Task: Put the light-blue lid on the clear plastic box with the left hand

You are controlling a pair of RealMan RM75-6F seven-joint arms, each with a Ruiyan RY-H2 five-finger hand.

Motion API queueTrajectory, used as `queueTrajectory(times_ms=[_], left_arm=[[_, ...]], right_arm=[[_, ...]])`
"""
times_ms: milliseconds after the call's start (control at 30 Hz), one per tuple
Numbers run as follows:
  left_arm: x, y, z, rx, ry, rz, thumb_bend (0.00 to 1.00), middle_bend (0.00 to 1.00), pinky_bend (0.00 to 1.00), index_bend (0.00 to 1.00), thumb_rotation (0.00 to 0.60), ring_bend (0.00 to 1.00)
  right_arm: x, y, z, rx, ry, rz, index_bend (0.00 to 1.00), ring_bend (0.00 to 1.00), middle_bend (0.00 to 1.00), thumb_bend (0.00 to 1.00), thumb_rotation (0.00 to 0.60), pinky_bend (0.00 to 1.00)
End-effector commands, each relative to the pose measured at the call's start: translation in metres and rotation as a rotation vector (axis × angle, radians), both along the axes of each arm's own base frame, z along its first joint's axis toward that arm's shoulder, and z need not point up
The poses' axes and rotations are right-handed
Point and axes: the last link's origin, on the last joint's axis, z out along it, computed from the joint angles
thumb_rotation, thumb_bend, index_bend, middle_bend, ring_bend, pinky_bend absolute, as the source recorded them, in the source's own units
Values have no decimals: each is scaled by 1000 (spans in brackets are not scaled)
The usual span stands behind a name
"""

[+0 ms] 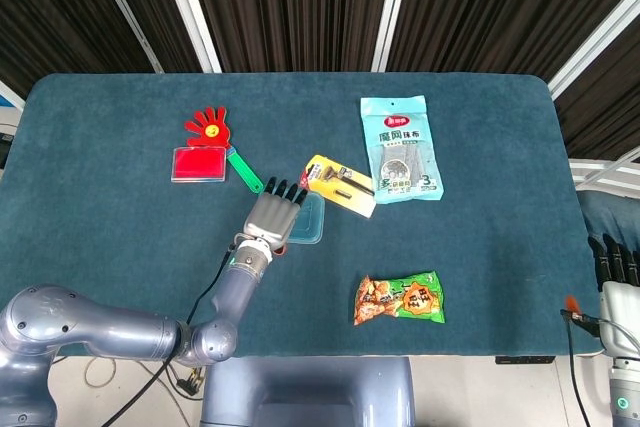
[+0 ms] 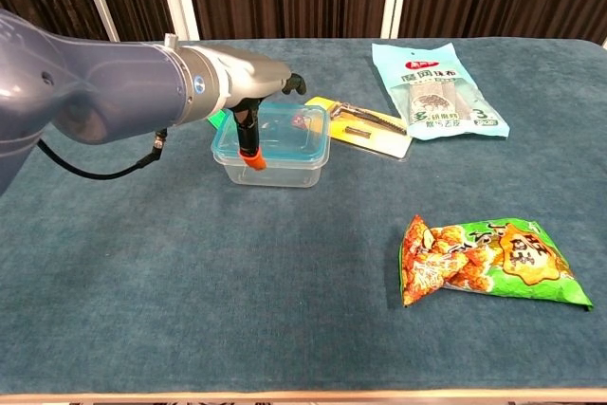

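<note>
The clear plastic box [image 2: 281,162] stands left of the table's middle, with the light-blue lid [image 2: 296,128] lying on top of it. In the head view only the lid's right part [image 1: 313,219] shows past my left hand [image 1: 274,214]. That hand lies flat over the lid's left side with its fingers stretched out and grips nothing. In the chest view the left hand [image 2: 252,92] shows its orange-tipped thumb hanging down in front of the box's wall. My right hand [image 1: 612,265] is off the table at the lower right, fingers straight and holding nothing.
A yellow tool pack [image 1: 340,185] lies just right of the box. Behind that is a cleaning-cloth pack [image 1: 402,149], and a snack bag [image 1: 400,299] sits near the front edge. A red hand-shaped clapper [image 1: 208,126] and a red card [image 1: 198,164] lie at the left.
</note>
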Motion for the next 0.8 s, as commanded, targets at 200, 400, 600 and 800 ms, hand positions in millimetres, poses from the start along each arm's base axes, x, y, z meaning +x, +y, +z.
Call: queueTrajectory(times_ms=[200, 400, 600, 800], left_arm=[[8, 4, 9, 42, -37, -90, 256, 184, 0, 164, 600, 1], [7, 12, 14, 61, -89, -131, 385, 342, 0, 393, 600, 30], [4, 22, 14, 75, -113, -147, 431, 440, 0, 540, 600, 74], [2, 28, 10, 93, -137, -146, 487, 504, 0, 599, 600, 117]], right_arm=[[0, 0, 0, -3, -2, -2, 15, 0, 14, 352, 600, 0], [-1, 0, 0, -3, -2, -5, 15, 0, 14, 353, 600, 0], [-1, 0, 0, -7, -6, -8, 15, 0, 14, 353, 600, 0], [-2, -1, 0, -7, -8, -13, 15, 0, 14, 353, 600, 0]])
